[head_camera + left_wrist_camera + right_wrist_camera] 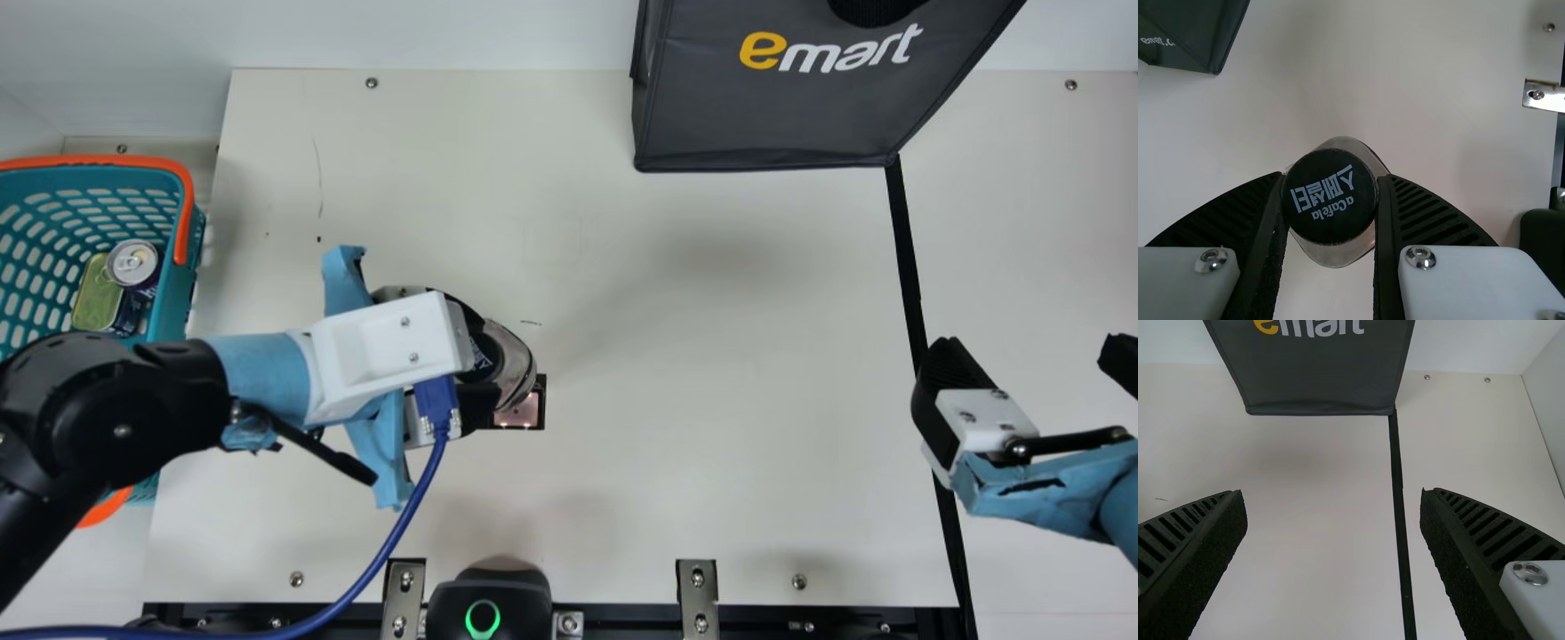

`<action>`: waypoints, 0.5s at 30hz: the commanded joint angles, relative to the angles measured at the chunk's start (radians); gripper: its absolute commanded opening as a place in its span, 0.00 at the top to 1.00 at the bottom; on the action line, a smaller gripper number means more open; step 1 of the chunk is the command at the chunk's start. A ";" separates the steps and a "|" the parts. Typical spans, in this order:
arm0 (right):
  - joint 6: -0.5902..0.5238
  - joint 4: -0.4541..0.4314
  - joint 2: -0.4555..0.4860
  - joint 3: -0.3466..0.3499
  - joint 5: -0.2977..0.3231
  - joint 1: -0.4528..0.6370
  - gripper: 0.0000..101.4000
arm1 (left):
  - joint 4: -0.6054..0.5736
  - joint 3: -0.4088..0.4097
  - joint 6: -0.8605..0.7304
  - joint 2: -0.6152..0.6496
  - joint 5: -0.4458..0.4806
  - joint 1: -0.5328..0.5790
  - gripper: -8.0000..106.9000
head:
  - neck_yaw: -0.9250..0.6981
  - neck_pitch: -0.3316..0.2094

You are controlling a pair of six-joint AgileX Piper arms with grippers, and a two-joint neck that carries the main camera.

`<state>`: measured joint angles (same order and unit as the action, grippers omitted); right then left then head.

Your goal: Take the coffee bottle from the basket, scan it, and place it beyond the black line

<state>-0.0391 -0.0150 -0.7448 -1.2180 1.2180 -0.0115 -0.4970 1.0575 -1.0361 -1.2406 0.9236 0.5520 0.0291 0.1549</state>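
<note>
Bottle [517, 363]: cap [1330, 197] clasped in my left gripper [476, 360], left of center. Rightward: bag [765, 116] at the surface's [711, 444] far side, then black line [907, 258]; my right gripper [1031, 356], spread wide, above it.

Your left gripper [480, 360] partly hides the coffee bottle [519, 363]; left of that bottle, the main view's edge cuts off the basket [98, 162].
</note>
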 commanded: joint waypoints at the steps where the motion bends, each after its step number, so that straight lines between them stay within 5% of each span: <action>1: 0.000 0.000 0.000 0.000 0.000 0.000 0.10 | -0.013 0.004 -0.059 -0.007 0.014 -0.011 0.84 | -0.002 -0.017; 15: 0.000 0.000 0.000 0.000 0.000 0.000 0.10 | -0.093 0.016 -0.259 -0.061 0.086 -0.062 0.84 | -0.002 -0.017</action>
<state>-0.0391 -0.0150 -0.7448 -1.2180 1.2180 -0.0115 -0.5875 1.0717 -1.2829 -1.2988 1.0096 0.4913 0.0291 0.1549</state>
